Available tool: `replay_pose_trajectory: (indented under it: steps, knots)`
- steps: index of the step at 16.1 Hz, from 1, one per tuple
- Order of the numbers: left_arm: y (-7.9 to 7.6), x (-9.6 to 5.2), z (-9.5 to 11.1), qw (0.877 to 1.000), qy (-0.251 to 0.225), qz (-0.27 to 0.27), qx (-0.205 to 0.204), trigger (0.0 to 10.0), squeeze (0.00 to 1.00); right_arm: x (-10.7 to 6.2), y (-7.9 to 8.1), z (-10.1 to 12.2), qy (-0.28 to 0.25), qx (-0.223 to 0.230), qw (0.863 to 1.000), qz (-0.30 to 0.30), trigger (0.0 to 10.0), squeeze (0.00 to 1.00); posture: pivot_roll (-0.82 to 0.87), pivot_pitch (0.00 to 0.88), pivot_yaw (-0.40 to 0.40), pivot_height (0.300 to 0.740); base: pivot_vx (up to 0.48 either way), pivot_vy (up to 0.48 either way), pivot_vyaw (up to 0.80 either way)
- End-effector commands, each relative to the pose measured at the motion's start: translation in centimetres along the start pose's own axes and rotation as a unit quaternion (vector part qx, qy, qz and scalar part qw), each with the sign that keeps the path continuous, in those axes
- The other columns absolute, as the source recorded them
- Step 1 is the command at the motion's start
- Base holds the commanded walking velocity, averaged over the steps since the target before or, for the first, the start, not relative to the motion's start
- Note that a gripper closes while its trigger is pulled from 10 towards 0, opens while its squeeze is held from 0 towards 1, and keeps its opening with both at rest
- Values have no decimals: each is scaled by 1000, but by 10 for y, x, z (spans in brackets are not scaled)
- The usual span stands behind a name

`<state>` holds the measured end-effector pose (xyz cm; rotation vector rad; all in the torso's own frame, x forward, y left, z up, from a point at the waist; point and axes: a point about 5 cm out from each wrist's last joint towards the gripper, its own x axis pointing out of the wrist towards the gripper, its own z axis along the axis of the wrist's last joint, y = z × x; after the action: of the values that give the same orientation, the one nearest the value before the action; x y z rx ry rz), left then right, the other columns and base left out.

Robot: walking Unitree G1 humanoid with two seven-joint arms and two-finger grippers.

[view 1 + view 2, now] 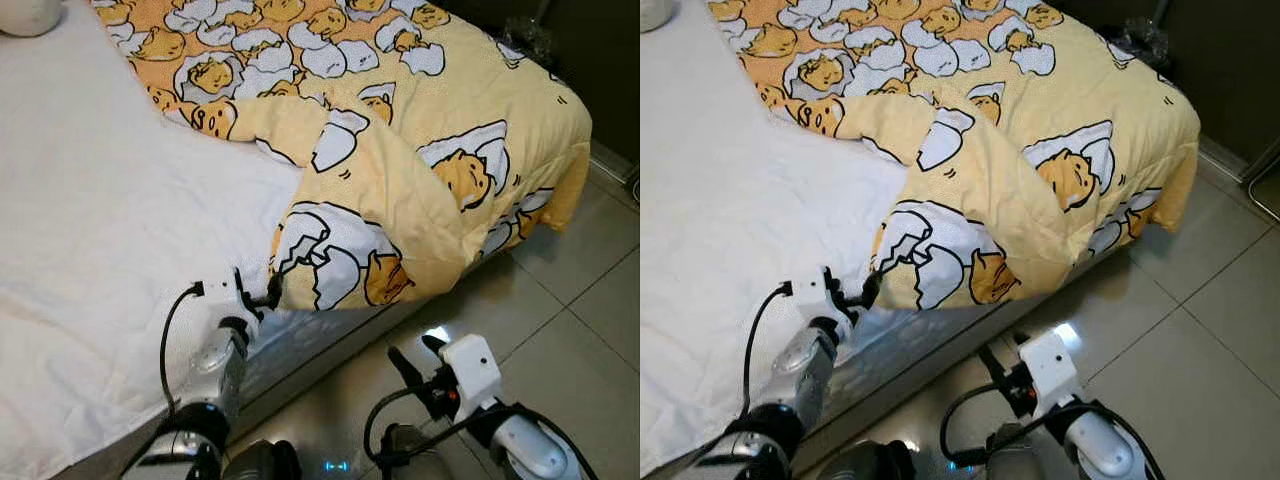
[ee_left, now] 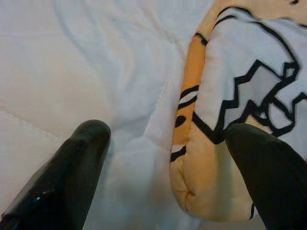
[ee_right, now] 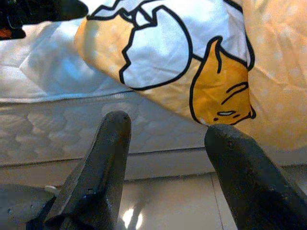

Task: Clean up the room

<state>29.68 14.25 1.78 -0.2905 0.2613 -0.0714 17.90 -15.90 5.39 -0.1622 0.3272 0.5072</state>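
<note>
A yellow quilt (image 1: 400, 150) printed with cartoon eggs lies crumpled over the far and right part of the bed, and one folded corner (image 2: 211, 143) hangs over the near edge. My left gripper (image 1: 262, 292) is at that corner on the white sheet (image 1: 110, 200). It is open, and the quilt's hem lies between its fingers, against one finger (image 2: 268, 167). My right gripper (image 1: 415, 352) is open and beside the bed at about the height of its top, pointing at the mattress side (image 3: 72, 129) below the hanging quilt (image 3: 192, 52).
A white pillow (image 1: 25, 15) shows at the bed's far left corner. Glossy grey floor tiles (image 1: 570, 300) run to the right of the bed. Past the bed's far right corner, a dark plastic bag (image 1: 525, 35) sits by a dark wall.
</note>
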Motion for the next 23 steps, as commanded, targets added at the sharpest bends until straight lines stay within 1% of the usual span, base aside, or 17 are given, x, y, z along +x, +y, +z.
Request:
replay_pose_trajectory:
  steps: [1, 2, 3, 4, 6, 7, 8, 9, 10, 11, 15, 17, 18, 20, 23]
  knots:
    - [-4, -3, -3, 1000, -3, -12, 10, 10000, 0, -2, 4, 0, 1, 2, 1000, 3, 10000, 0, -330, 166, 98, 723, 0, 0, 0]
    - [-13, -4, -8, 999, 3, -30, 16, 10000, 0, -3, 6, -1, 3, 3, 1000, 4, 10000, 0, -330, 164, 98, 723, 0, 0, 0]
    - [-16, -5, -10, 999, 7, -34, 21, 10000, 0, -3, 7, -1, 4, 4, 1000, 4, 10000, 0, -332, 161, 99, 723, 0, 0, 0]
    - [-19, -6, -17, 999, 21, -36, 31, 10000, 0, -3, 7, -1, 4, 4, 1000, 5, 10000, 0, -332, 161, 99, 723, 0, 0, 0]
    - [-21, -7, -23, 998, 36, -33, 27, 10000, 0, -2, 8, 0, 3, 5, 1000, 5, 10000, 0, -336, 162, 102, 723, 0, 0, 0]
    - [-24, -5, -25, 998, 45, -37, 32, 10000, 0, -1, 8, 1, 1, 6, 1000, 3, 10000, 0, -339, 166, 104, 723, 0, 0, 0]
    - [-25, -3, -25, 997, 52, -35, 43, 10000, 0, -1, 8, 2, -1, 7, 1000, 1, 10000, 0, -340, 174, 104, 723, 0, 0, 0]
    - [-21, 0, -22, 996, 58, -19, 63, 10000, 0, -1, 10, 2, -1, 7, 1000, 1, 10000, 0, -345, 183, 106, 723, 0, 0, 0]
    - [-16, 5, -16, 996, 60, 0, 71, 10000, 0, -3, 11, 2, 0, 8, 1000, 1, 10000, 0, -350, 190, 107, 723, 0, 0, 0]
    - [-18, 9, -12, 995, 62, 3, 72, 10000, 0, -5, 12, 2, 0, 9, 1000, 0, 10000, 0, -354, 199, 109, 723, 0, 0, 0]
    - [-26, 16, -7, 996, 67, 2, 66, 10000, 0, -13, 14, 2, 6, 13, 1000, -8, 10000, 0, -372, 237, 111, 723, 0, 0, 0]
    - [-30, 16, -10, 996, 73, -1, 59, 10000, 0, -16, 15, 0, 11, 15, 1000, -8, 10000, 0, -373, 247, 114, 723, 0, 0, 0]
    - [-36, 13, -16, 995, 81, -16, 51, 10000, 0, -17, 16, 0, 13, 16, 1000, -9, 10000, 0, -369, 253, 115, 723, 0, 0, 0]
    - [-45, 9, -26, 995, 91, -29, 32, 10000, 0, -16, 17, 1, 14, 17, 1000, -10, 10000, 0, -368, 258, 116, 723, 0, 0, 0]
    - [-48, 10, -26, 995, 92, -40, 25, 10000, 0, -18, 19, 2, 15, 18, 1000, -11, 10000, 0, -383, 271, 111, 723, 0, 0, 0]
